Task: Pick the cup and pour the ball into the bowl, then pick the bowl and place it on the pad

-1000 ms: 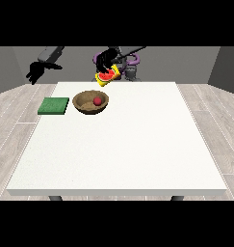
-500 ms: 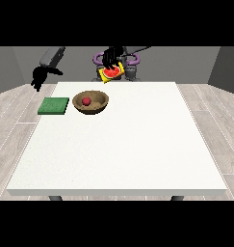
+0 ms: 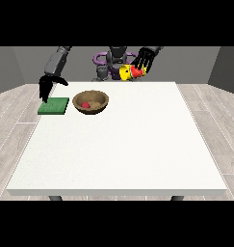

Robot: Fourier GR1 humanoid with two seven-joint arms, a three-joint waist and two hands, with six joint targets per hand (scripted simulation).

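The ball [image 3: 86, 104] is already sitting inside the wooden bowl [image 3: 91, 102], which is resting far left on the table [image 3: 118, 149], just right of the green pad [image 3: 54, 105]. The hand at the view's right [image 3: 145, 59] is holding the yellow-and-red cup [image 3: 130, 73] on its side with fingers curled round it, well apart from the bowl. The hand at the view's left [image 3: 45, 87] is hanging over the pad's far-left corner, fingers pointing down and relaxed. That hand is nearer; the bowl lies to its right.
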